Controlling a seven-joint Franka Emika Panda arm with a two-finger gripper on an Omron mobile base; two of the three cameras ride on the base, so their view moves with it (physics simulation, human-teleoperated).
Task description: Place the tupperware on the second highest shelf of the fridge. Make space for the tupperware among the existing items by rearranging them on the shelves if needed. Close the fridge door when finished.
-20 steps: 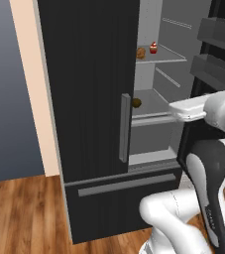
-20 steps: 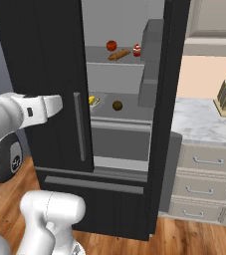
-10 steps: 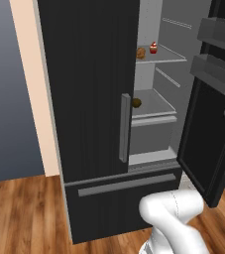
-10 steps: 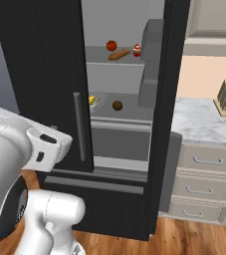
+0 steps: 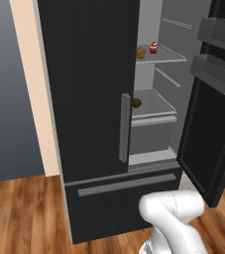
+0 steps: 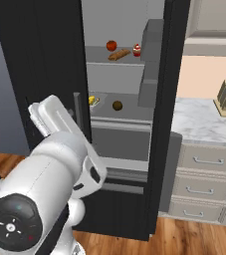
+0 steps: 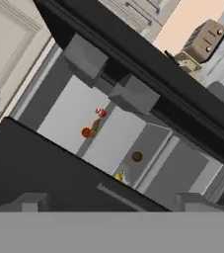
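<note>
Left base view: the fridge (image 5: 89,99) stands with its right door swung open. A brown bread roll (image 5: 140,52) and a red-topped cupcake (image 5: 153,48) sit on an upper shelf; a brownish-green round fruit (image 5: 137,102) lies at the left edge of the second highest shelf (image 5: 153,119).

Right base view: the tupperware (image 6: 93,100) rests at that shelf's left end, the round fruit near it to the right. Above sit a red tomato (image 6: 111,46), roll and cupcake.

Hand view: the open fridge appears tilted. I cannot tell how far the hand is open.
</note>
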